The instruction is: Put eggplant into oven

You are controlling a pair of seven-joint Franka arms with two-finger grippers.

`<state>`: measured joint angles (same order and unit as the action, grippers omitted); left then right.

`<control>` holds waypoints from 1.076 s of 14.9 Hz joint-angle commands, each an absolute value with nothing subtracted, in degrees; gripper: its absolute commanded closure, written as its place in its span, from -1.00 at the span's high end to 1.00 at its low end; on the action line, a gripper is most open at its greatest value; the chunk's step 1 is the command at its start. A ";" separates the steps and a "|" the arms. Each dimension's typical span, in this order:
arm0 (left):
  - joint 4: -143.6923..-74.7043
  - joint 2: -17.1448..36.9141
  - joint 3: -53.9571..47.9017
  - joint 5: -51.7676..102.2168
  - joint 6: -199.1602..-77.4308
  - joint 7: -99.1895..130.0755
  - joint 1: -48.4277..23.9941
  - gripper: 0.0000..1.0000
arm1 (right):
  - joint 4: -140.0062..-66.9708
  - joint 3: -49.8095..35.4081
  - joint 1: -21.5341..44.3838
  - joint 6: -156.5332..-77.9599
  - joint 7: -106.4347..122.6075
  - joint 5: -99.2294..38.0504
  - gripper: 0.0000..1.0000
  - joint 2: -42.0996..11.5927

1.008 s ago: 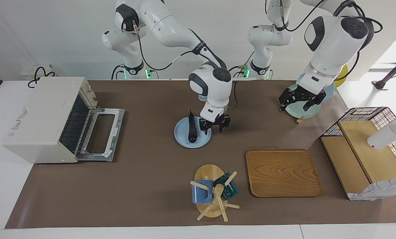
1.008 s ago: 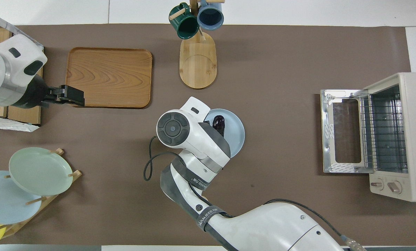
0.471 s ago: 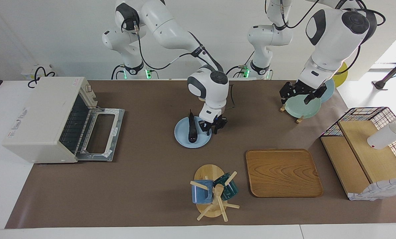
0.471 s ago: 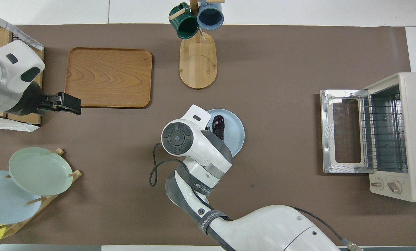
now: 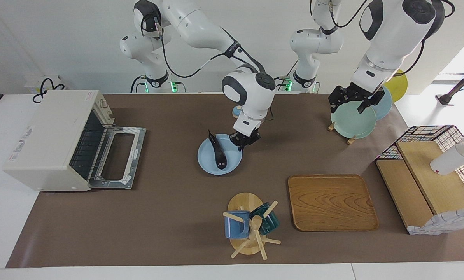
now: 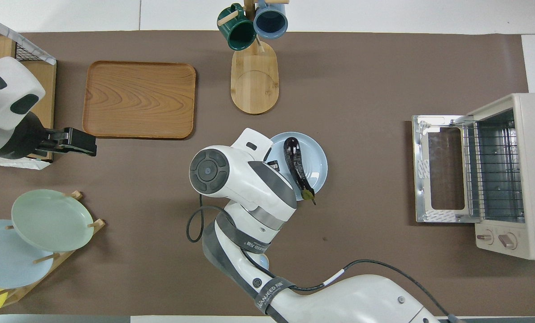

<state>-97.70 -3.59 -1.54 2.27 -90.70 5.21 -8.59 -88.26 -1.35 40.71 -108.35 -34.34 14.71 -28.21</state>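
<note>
plate [image 5: 207,161] slid ovenward | right pincer [image 5: 244,141] pinching plate rim | glossy slender eggplant [image 5: 217,153] aboard

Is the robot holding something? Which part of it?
Yes: the right gripper pinches the light blue plate by its rim, the eggplant lying on it. The left gripper holds nothing.

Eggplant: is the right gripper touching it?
Apart. The facing view shows the right gripper closed on the blue plate's rim, with bare plate between it and the eggplant.

A rectangular wooden tray [image 5: 332,202] lies beside a wooden mug tree [image 5: 250,229] holding blue and green mugs.
</note>
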 commanded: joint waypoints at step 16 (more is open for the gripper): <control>-96.42 -2.99 -1.58 -1.23 -88.42 2.37 -8.26 1.00 | -123.84 -1.41 9.32 -109.33 -5.91 21.44 -1.00 0.97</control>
